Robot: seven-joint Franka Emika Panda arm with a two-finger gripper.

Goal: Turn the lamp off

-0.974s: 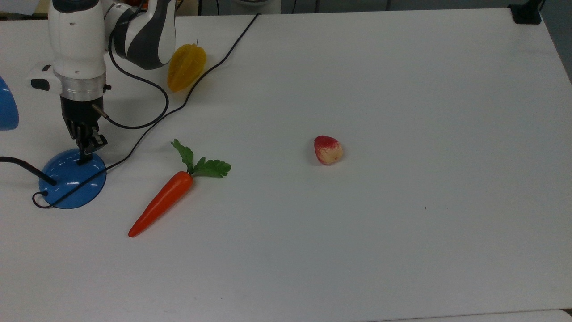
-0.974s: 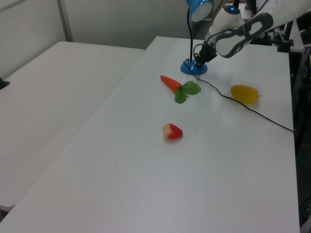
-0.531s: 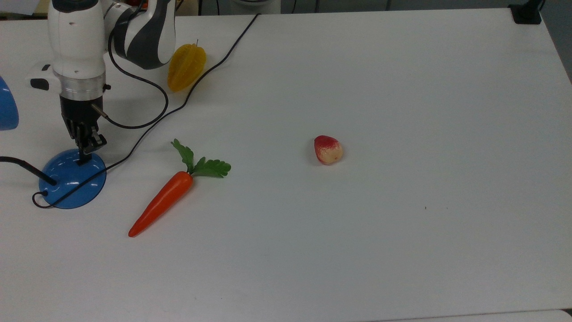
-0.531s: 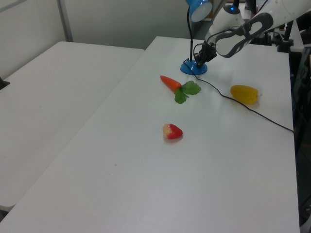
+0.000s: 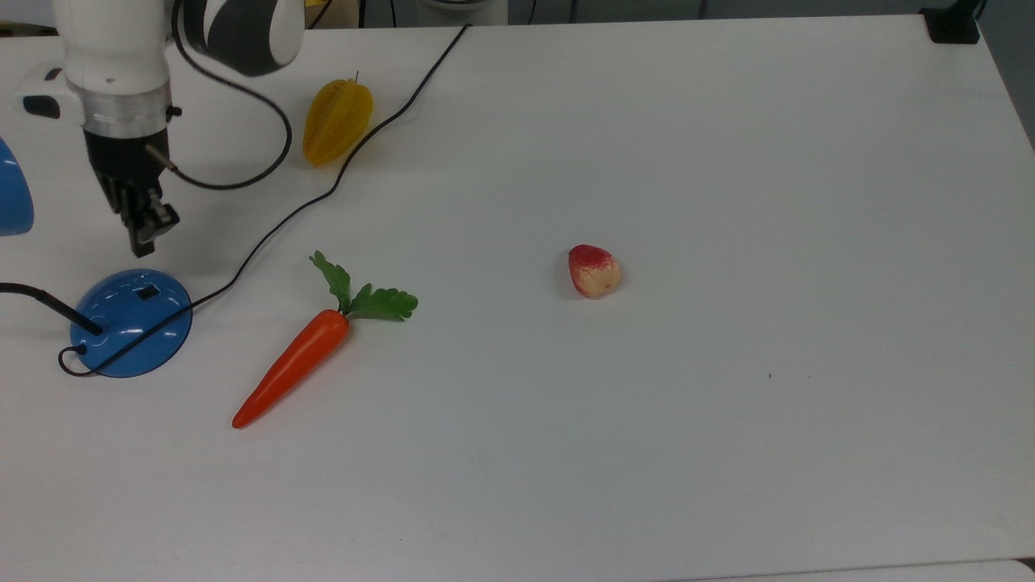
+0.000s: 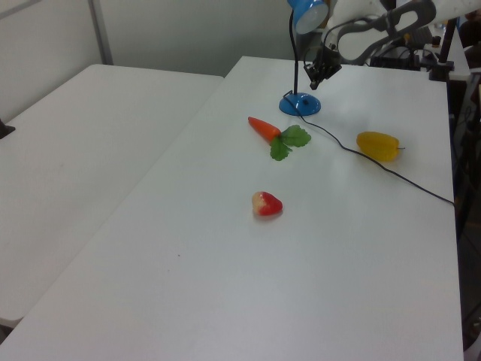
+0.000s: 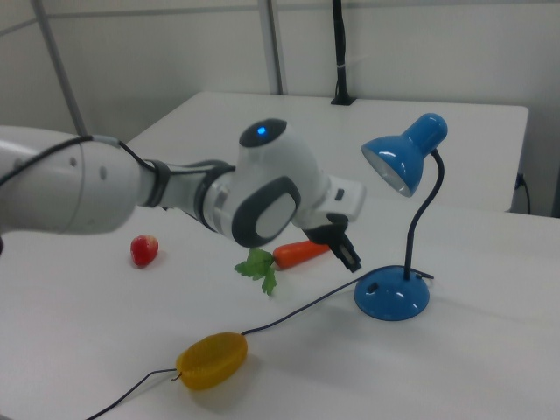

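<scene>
At the top view's left, the lamp (image 5: pixel 129 323) stood with its blue dome base on the white worktop (image 5: pixel 728 162), its black gooseneck rising to the blue shade, which the right view showed well above the base; the small black switch (image 5: pixel 148 292) lay on the far part of the dome, and now it was uncovered. The pincer (image 5: pixel 145 234) hung above and a little beyond the base, apart from it; its fingers looked pressed together and held nothing. One second before, the fingertips were down on the switch; half a second before, they were there still; now the arm had lifted away, so the press seemed to be finished. In the right view the inside of the shade looked pale and without glow, so I judged that the lamp was probably off, though this was not certain; what remained was perhaps only the retreat of the arm.

Further to the top view's right, the thin black cord (image 5: pixel 323 194) ran from the base toward the far edge; a toy carrot (image 5: pixel 295 364) lay just beside the base, with its green leaves pointing far; a yellow starfruit (image 5: pixel 337 121) lay beyond the cord; a red and cream strawberry (image 5: pixel 593 271) rested alone near the middle.
</scene>
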